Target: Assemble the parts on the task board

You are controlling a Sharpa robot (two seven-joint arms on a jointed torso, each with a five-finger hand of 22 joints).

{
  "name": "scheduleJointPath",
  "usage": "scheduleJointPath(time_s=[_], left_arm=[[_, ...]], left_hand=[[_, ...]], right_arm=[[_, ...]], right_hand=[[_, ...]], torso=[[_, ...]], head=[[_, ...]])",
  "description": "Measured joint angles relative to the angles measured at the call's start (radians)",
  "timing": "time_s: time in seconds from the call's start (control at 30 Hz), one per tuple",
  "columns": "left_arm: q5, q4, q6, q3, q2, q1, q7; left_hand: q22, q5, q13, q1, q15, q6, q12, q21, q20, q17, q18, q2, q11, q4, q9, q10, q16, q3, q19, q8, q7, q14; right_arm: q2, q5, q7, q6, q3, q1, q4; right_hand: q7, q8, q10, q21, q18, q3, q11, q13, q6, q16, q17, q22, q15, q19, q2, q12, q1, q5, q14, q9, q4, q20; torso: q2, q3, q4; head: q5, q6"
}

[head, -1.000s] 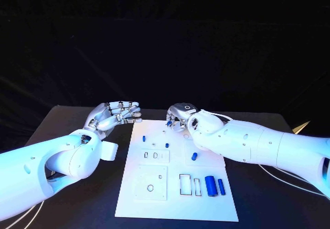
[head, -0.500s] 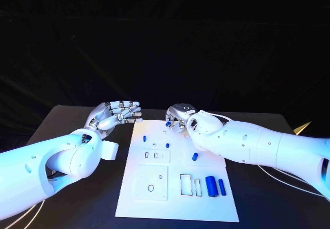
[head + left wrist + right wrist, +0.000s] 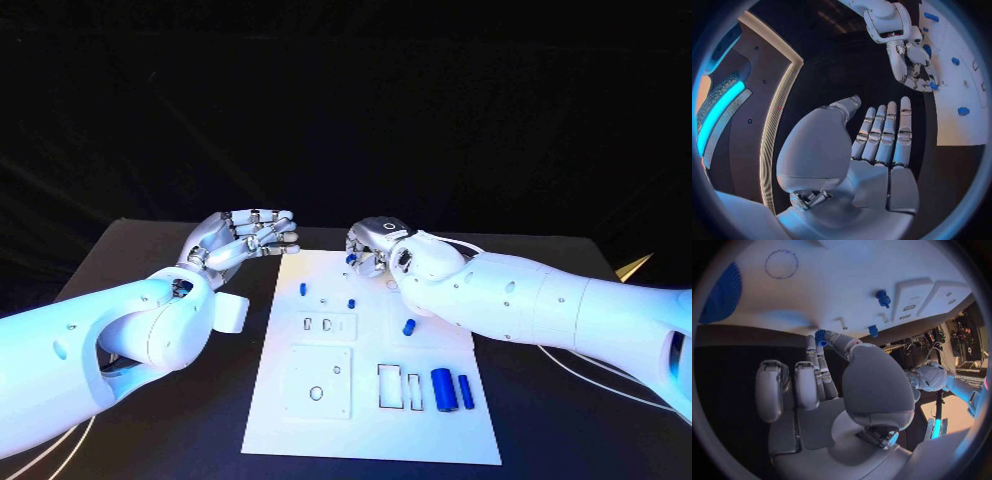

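Note:
The white task board (image 3: 433,420) lies in the middle of the table. My right hand (image 3: 378,243) hovers over its far edge and pinches a small blue part (image 3: 353,259) between thumb and fingertip; the pinch is plain in the right wrist view (image 3: 821,336). My left hand (image 3: 238,240) hangs just off the board's far left corner, holding nothing, its fingers (image 3: 891,131) stretched out side by side. Loose blue parts lie on the board: a peg (image 3: 303,290), a smaller one (image 3: 351,303), an oblong piece (image 3: 408,326) and two cylinders (image 3: 443,389) near the front right.
The board carries raised white blocks with slots (image 3: 326,326), a plate with holes (image 3: 317,384) and a rectangular recess (image 3: 389,386). Black table (image 3: 144,260) surrounds it. A cable (image 3: 606,380) trails under the right arm. A ridged blue piece (image 3: 720,295) lies on the board (image 3: 848,280).

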Motion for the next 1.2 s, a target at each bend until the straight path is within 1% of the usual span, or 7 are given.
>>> scheduleJointPath(time_s=[0.33,0.6,0.73,0.9,1.03,1.1,1.2], left_arm=[[0.000,-0.001,0.000,0.000,0.001,0.000,-0.001],[0.000,-0.001,0.001,0.000,0.000,0.000,-0.002],[0.000,-0.002,0.002,0.000,-0.002,0.000,-0.002],[0.000,-0.004,0.002,0.000,-0.007,0.000,-0.003],[0.000,-0.007,0.004,0.000,-0.010,0.000,-0.003],[0.000,-0.007,0.005,0.000,-0.010,0.000,-0.003],[0.000,-0.008,0.006,0.000,-0.010,0.000,-0.003]], left_hand=[[0.000,0.000,0.000,0.000,0.000,0.000,0.000,0.000,0.000,0.000,0.000,0.000,0.000,0.000,0.000,0.000,0.000,0.000,0.000,0.000,0.000,0.000],[0.000,0.000,0.000,0.000,0.000,0.000,0.000,0.000,0.000,0.002,0.000,0.000,0.000,-0.003,0.000,0.000,-0.004,0.003,0.000,0.000,0.000,0.000],[0.000,0.000,0.000,0.000,0.000,0.000,0.000,0.000,0.000,0.002,0.000,0.000,0.000,-0.003,0.000,0.000,-0.004,0.003,0.000,0.000,0.000,0.000],[0.000,0.000,0.000,0.000,0.000,0.000,0.000,0.000,0.000,0.002,0.000,0.000,0.000,-0.003,0.000,0.000,-0.004,0.003,0.000,0.000,0.000,0.000],[0.000,0.000,0.000,0.000,0.000,0.000,0.000,0.000,0.000,0.002,0.000,0.000,0.004,-0.003,0.000,-0.004,-0.004,0.003,0.000,0.000,0.000,0.000],[0.000,0.000,0.000,0.000,0.000,0.000,0.000,0.000,0.000,0.002,0.000,0.000,0.004,-0.003,0.000,-0.004,-0.004,0.003,0.000,0.000,0.000,0.000],[0.000,0.000,0.000,0.000,0.000,0.000,0.000,0.000,0.000,0.001,0.000,0.000,0.004,-0.003,0.000,-0.004,-0.004,0.003,0.000,0.000,0.000,0.000]], right_arm=[[0.010,0.001,-0.001,0.016,-0.001,-0.002,-0.011],[0.001,0.002,-0.002,0.022,-0.001,-0.002,-0.001],[-0.051,0.002,-0.004,0.021,-0.001,-0.001,0.061],[-0.154,0.005,-0.009,0.013,0.004,0.009,0.166],[-0.249,0.034,-0.010,0.001,0.012,0.027,0.259],[-0.291,0.062,-0.010,-0.002,0.015,0.037,0.289],[-0.340,0.119,-0.010,0.003,0.017,0.049,0.313]], right_hand=[[0.009,-0.044,-0.055,-0.039,0.000,0.005,0.015,-0.005,-0.063,-0.007,-0.033,-0.012,0.016,-0.007,-0.028,-0.004,-0.009,-0.010,-0.002,-0.007,0.005,0.014],[0.013,-0.091,-0.101,-0.089,0.000,-0.006,0.015,-0.008,-0.131,-0.028,-0.070,-0.068,0.016,-0.029,-0.046,-0.004,-0.006,-0.039,-0.002,-0.015,0.008,0.021],[0.013,-0.091,-0.101,-0.090,0.000,-0.008,0.015,-0.008,-0.133,-0.028,-0.076,-0.074,0.016,-0.029,-0.050,-0.004,-0.002,-0.039,-0.002,-0.015,0.006,0.021],[0.014,-0.091,-0.097,-0.090,0.000,-0.015,0.013,-0.007,-0.131,-0.031,-0.078,-0.071,0.016,-0.029,-0.050,0.009,-0.002,-0.039,-0.002,-0.012,0.008,0.021],[0.009,-0.091,-0.032,-0.054,0.000,-0.025,0.006,0.009,-0.108,-0.008,-0.034,-0.019,0.016,-0.011,-0.058,0.046,-0.010,-0.027,-0.002,-0.006,0.013,0.015],[0.003,-0.091,0.021,-0.025,0.000,-0.042,-0.004,0.028,-0.101,0.013,-0.001,-0.002,0.012,-0.005,-0.075,0.078,-0.014,0.003,-0.004,-0.004,0.017,0.009],[0.005,-0.077,0.097,0.002,0.000,-0.071,-0.014,0.067,-0.082,0.031,0.027,0.000,0.005,-0.001,-0.083,0.132,-0.013,0.014,-0.002,0.005,0.017,0.005]], torso=[[0.000,0.0000,0.0001],[0.000,0.0001,-0.0010],[0.000,0.0004,-0.0028],[0.000,0.0017,-0.0081],[-0.002,0.0035,-0.0153],[-0.003,0.0050,-0.0193],[-0.005,0.0063,-0.0238]], head=[[0.002,0.000],[0.004,0.001],[0.004,0.002],[0.003,0.009],[0.002,0.015],[0.001,0.017],[-0.001,0.021]])
